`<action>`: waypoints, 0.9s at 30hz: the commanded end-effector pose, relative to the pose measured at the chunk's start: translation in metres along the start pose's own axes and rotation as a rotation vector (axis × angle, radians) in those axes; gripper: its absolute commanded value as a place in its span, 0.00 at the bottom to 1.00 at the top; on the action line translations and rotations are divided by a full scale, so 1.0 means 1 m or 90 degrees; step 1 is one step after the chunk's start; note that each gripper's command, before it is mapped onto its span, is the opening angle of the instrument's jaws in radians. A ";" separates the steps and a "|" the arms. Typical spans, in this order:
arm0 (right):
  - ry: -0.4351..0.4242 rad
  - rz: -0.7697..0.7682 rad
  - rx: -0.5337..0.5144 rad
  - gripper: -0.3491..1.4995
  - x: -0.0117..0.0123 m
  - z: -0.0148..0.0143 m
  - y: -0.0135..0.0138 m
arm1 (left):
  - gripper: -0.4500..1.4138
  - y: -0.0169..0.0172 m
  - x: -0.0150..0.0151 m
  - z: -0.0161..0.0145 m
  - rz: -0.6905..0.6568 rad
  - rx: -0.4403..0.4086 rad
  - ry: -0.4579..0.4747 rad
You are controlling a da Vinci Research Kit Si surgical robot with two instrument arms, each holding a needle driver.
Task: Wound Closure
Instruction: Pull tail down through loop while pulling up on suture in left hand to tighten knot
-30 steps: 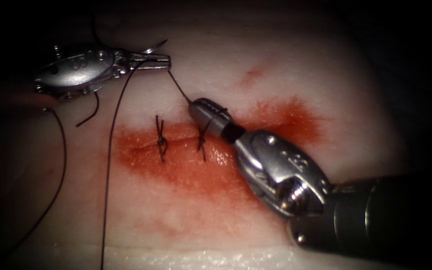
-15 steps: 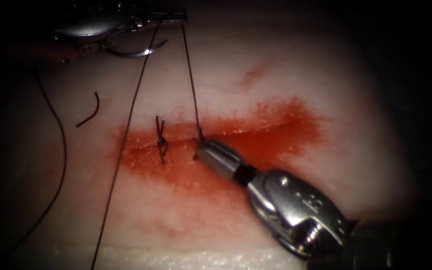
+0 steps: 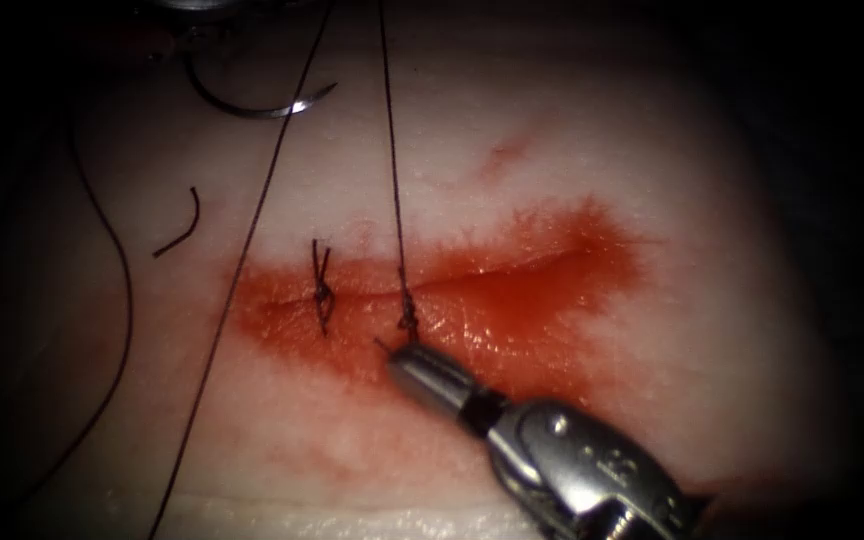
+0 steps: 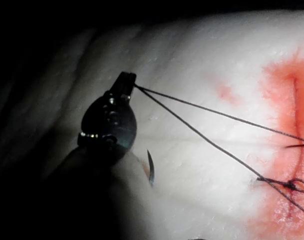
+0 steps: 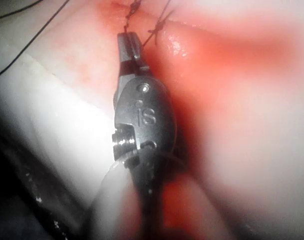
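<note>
The left tool [image 4: 127, 80] is shut on the thread [image 3: 392, 170], which runs taut from it down to a knot [image 3: 408, 322] on the cut [image 3: 512, 270]. The right tool [image 3: 397, 358] sits just in front of that knot, shut on the short thread end; its jaws [image 5: 128, 42] show close to the knot. The curved needle [image 3: 252, 105] lies free on the tissue [image 3: 572, 140] at the back left, beside the left tool, held by neither tool and not in the tissue. It shows as a dark curve [image 4: 151, 170] by the left tool's body.
An earlier tied stitch [image 3: 322, 290] crosses the cut's left part. A long strand [image 3: 232, 290] trails down to the tissue's front edge. A cut scrap of thread [image 3: 180, 225] lies left of the cut. Red fluid [image 3: 552, 300] stains the tissue around the cut.
The left tool has drawn its thread up and away, almost out of the endoscope view. The right tool has pulled its end toward the front. The knot has slid down onto the cut.
</note>
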 end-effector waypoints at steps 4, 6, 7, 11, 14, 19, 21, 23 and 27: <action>0.000 0.000 0.001 0.00 -0.0008 0.0004 -0.0002 | 0.00 -0.0015 0.0000 0.0013 0.010 0.013 -0.006; 0.000 0.000 0.001 0.00 -0.0009 0.0004 -0.0002 | 0.00 -0.0021 0.0000 0.0015 0.012 0.021 -0.009; 0.001 -0.001 0.001 0.00 -0.0010 0.0005 -0.0001 | 0.00 -0.0027 0.0000 0.0018 0.017 0.029 -0.014; -0.002 -0.004 0.003 0.00 -0.0014 0.0005 0.0000 | 0.00 -0.0039 0.0001 0.0023 0.033 0.040 -0.020; -0.008 -0.009 0.002 0.00 -0.0021 0.0005 0.0002 | 0.00 -0.0049 0.0000 0.0029 0.041 0.051 -0.025; -0.043 -0.027 0.002 0.00 -0.0043 0.0006 0.0007 | 0.00 -0.0056 -0.0010 0.0038 0.054 0.058 -0.037; -0.045 -0.029 0.001 0.00 -0.0046 0.0007 0.0008 | 0.00 -0.0055 -0.0011 0.0038 0.055 0.059 -0.040; -0.049 -0.033 0.002 0.00 -0.0052 0.0007 0.0009 | 0.00 -0.0055 -0.0011 0.0039 0.054 0.062 -0.045; -0.051 -0.038 0.005 0.00 -0.0054 0.0005 0.0008 | 0.00 -0.0056 -0.0011 0.0038 0.053 0.063 -0.045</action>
